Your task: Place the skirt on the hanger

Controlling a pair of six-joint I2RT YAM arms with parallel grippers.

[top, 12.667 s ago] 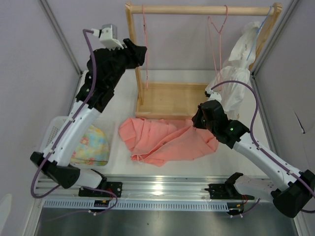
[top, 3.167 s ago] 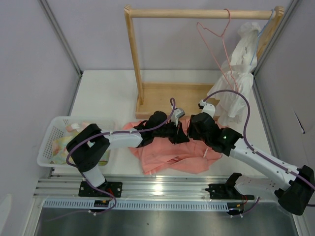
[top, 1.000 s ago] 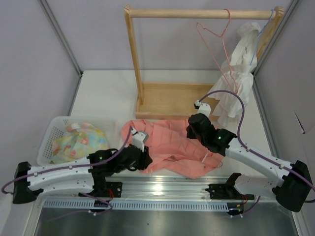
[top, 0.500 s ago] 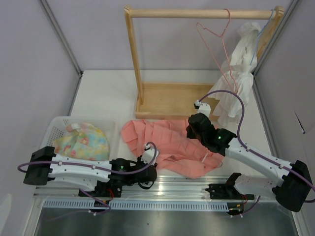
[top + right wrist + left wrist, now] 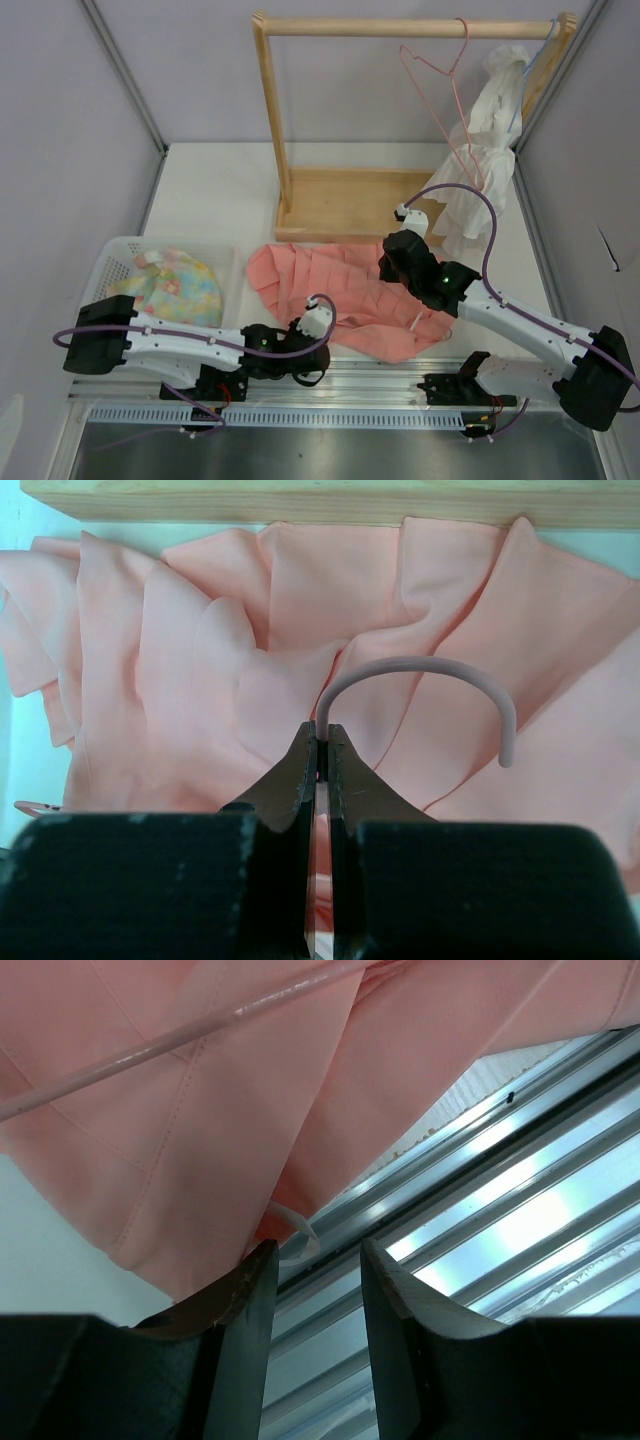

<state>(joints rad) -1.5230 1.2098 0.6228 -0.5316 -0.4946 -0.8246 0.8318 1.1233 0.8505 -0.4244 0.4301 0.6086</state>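
The salmon-pink pleated skirt [image 5: 330, 285] lies spread on the table in front of the wooden rack. My right gripper [image 5: 397, 262] is over the skirt's right part and is shut on the hook of a pink wire hanger [image 5: 415, 670]; its jaws [image 5: 321, 745] pinch the hook's stem above the skirt [image 5: 200, 660]. My left gripper [image 5: 315, 345] is open at the skirt's front hem by the table's rail. In the left wrist view, the left gripper [image 5: 315, 1250] has nothing between its jaws. The skirt [image 5: 200, 1110] lies just beyond, with a pink hanger wire [image 5: 180, 1040] across it.
A second pink hanger [image 5: 445, 90] and a white garment [image 5: 485, 140] hang on the wooden rack [image 5: 400, 25]. The rack's base [image 5: 345, 205] is right behind the skirt. A white basket [image 5: 112, 260] with a pastel cloth [image 5: 175, 285] stands at the left. The metal rail [image 5: 500, 1210] runs along the near edge.
My left arm has swept from high up beside the rack down to the skirt's front hem at the rail. The right arm has stayed put, still holding the hanger hook.
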